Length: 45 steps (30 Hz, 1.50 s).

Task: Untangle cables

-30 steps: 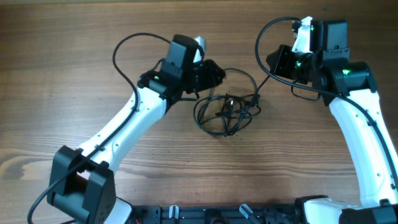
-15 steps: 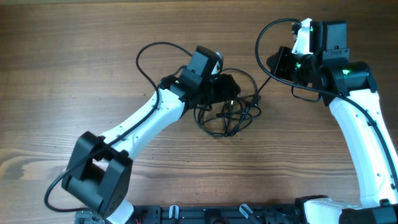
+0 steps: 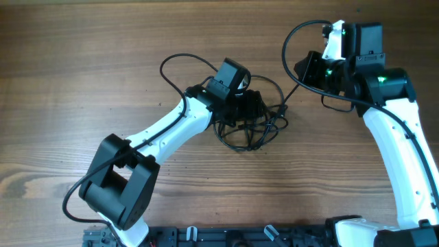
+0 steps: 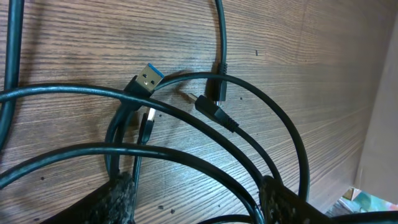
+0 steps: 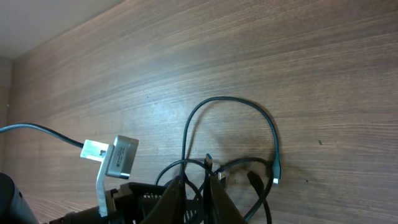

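The cables (image 3: 255, 127) lie in one loose knot of black loops at mid-bench (image 3: 82, 68), with a larger loop reaching to the far side; the left gripper (image 3: 251, 107) sits right over the knot's far-left part, and the right gripper (image 3: 310, 70) hangs off to the far right, apart from the heap.

In the left wrist view the left fingers (image 4: 115, 200) stand wide apart with several strands crossing between them and nothing clamped; just beyond lie a USB plug (image 4: 148, 76) and an angled plug (image 4: 209, 106), both flat on the wood and hemmed in by crossing loops.

The right fingers (image 5: 175, 198) are closed; a strand leads from the knot towards them, but whether they pinch it I cannot tell.

The step in hand looks like choosing a strand: the left arm is placed for a grasp but not yet committed; nothing looks separated so far, so the task seems at an early stage.

The next move calls for closing on one strand only, best near a free plug end, rather than on the crossing pair between the fingers; then a slow pull to the left, away from the right arm, so the loops slide open rather than cinch tight.
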Each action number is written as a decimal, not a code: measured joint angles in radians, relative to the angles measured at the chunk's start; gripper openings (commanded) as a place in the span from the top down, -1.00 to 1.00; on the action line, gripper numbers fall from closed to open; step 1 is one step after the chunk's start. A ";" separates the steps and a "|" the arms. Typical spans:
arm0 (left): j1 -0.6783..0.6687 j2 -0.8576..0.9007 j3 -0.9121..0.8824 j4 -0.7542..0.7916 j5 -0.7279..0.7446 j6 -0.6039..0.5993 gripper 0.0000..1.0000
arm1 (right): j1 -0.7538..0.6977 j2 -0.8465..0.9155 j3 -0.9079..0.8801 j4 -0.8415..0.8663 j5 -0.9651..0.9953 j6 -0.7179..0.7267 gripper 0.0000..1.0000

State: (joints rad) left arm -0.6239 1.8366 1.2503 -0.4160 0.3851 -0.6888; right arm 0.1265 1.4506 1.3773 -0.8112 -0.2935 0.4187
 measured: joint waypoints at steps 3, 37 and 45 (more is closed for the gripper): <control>0.000 0.000 0.000 0.000 0.000 0.019 -0.40 | -0.004 0.000 0.000 0.011 0.000 0.007 0.91; -0.004 0.119 0.000 0.230 0.035 0.022 -0.02 | -0.084 0.000 0.000 0.033 0.000 0.038 0.91; 0.017 0.119 0.000 0.219 0.032 0.103 -0.41 | -0.084 0.000 0.000 0.033 0.000 0.037 0.91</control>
State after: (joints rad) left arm -0.6071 1.9560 1.2503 -0.1974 0.4171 -0.5858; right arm 0.0422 1.4506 1.3773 -0.7784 -0.2939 0.4561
